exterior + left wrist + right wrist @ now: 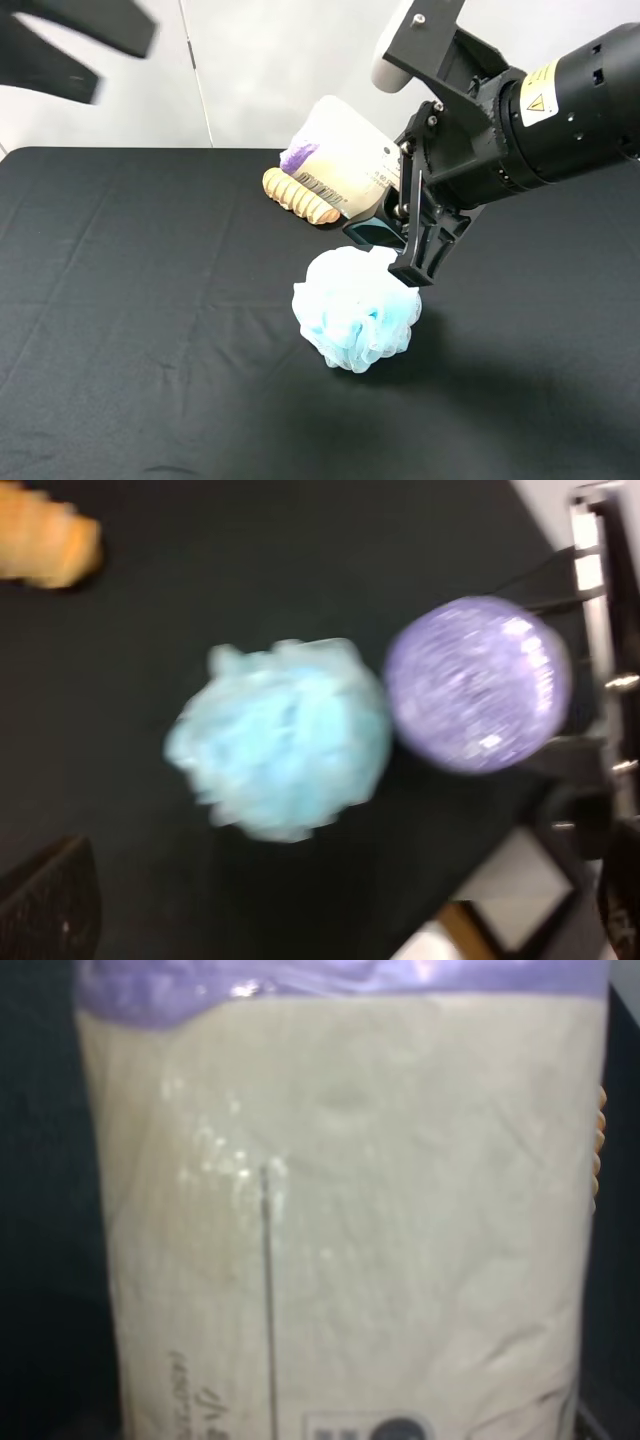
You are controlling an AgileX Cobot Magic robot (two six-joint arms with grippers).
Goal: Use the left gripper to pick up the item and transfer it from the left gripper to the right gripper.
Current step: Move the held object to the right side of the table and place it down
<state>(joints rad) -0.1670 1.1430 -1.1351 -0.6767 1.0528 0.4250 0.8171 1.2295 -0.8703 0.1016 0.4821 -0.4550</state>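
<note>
The item point(340, 155), a roll with purple ends and a cream printed label, is held tilted in the air above the table's back middle. My right gripper point(395, 225) is shut on its lower end. The item fills the right wrist view point(340, 1220), and its purple end shows in the left wrist view point(478, 685). My left gripper point(122, 65) is blurred at the top left, high and far from the item, its fingers spread and empty. Both fingertips show in the left wrist view.
A fluffy light-blue mesh sponge point(355, 310) point(280, 735) lies on the black cloth point(130, 300) just below the right gripper. A ribbed tan wooden piece point(300, 195) point(45, 540) lies behind it, under the held item. A white wall stands behind the table.
</note>
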